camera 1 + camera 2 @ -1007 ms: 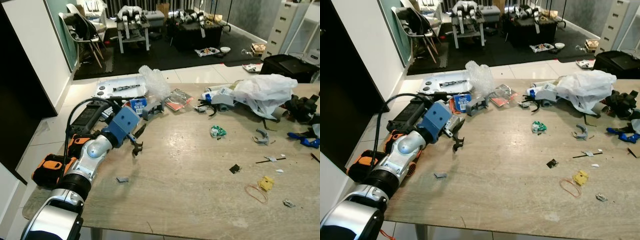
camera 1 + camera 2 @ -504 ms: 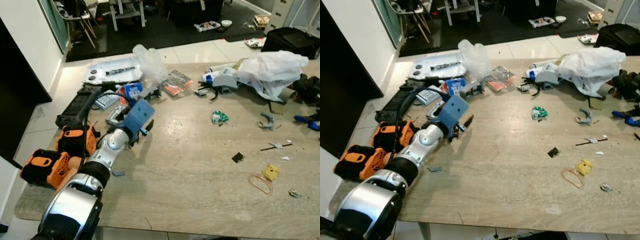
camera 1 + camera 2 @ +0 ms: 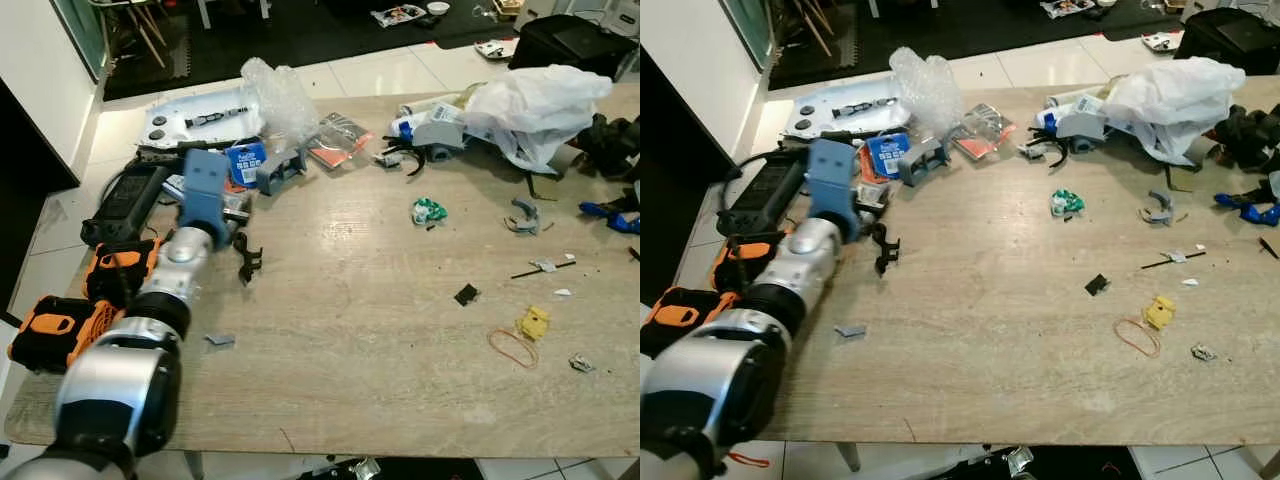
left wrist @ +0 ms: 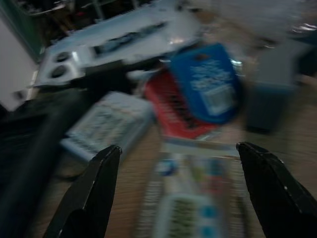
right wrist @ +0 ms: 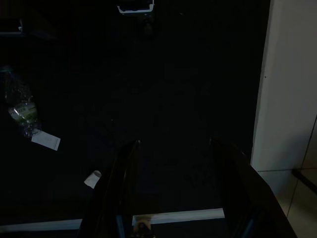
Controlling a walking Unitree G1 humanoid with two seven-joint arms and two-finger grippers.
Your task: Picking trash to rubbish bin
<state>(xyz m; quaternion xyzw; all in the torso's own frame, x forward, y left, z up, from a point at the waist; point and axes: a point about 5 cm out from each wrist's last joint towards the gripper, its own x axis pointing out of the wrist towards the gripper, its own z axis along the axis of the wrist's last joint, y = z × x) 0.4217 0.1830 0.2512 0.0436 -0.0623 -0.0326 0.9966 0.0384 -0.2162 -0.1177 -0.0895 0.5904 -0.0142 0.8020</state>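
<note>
Many bits of trash lie on the table (image 3: 330, 330): a green wrapper (image 3: 429, 210), a yellow scrap (image 3: 533, 322), a white plastic bag (image 3: 535, 100). Left gripper (image 3: 246, 262) hovers near the table's left edge, jaws wide, facing a blue packet (image 4: 208, 82). Right gripper (image 5: 173, 148) hangs over dark floor, jaws apart.

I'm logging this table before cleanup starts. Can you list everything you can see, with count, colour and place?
table: one, pale wood-look, under everything
plastic bag: one, white, far right of table
bubble wrap: one, clear, far left of table
blue packet: one, blue, beside the bubble wrap
green wrapper: one, green and white, table middle
rubber band: one, orange, near right
yellow piece: one, yellow, next to the rubber band
black scrap: one, black, middle right
power tool batteries: two, orange and black, left edge
left gripper: one, black fingers open, over the table's left side
right gripper: one, black fingers open, hanging in shade
</note>
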